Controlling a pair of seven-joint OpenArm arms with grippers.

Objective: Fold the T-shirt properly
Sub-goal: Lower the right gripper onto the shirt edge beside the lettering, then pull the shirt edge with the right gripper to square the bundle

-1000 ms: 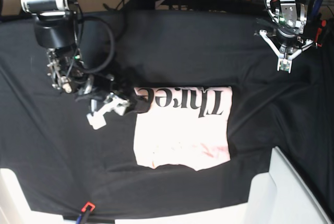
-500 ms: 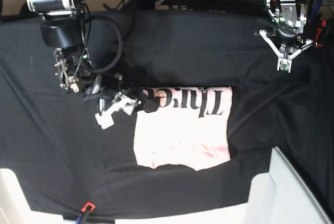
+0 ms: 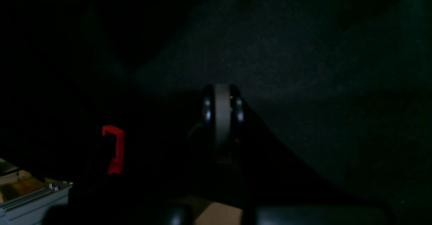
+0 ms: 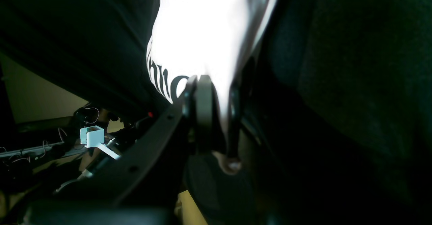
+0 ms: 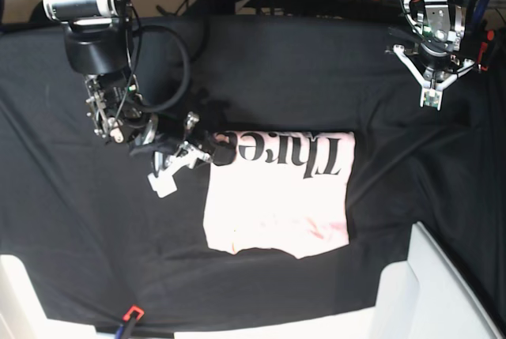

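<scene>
Where black cloth [image 5: 269, 62] spreads, folded T-shirt [image 5: 277, 197], right hand [image 5: 217, 149] pinching.

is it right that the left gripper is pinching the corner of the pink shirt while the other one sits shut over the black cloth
Not quite: the arms are swapped. The right gripper is shut on the corner of the pink shirt, as the right wrist view shows. The left gripper is the one that sits shut over the black cloth, away from the shirt, as the left wrist view shows.
</scene>
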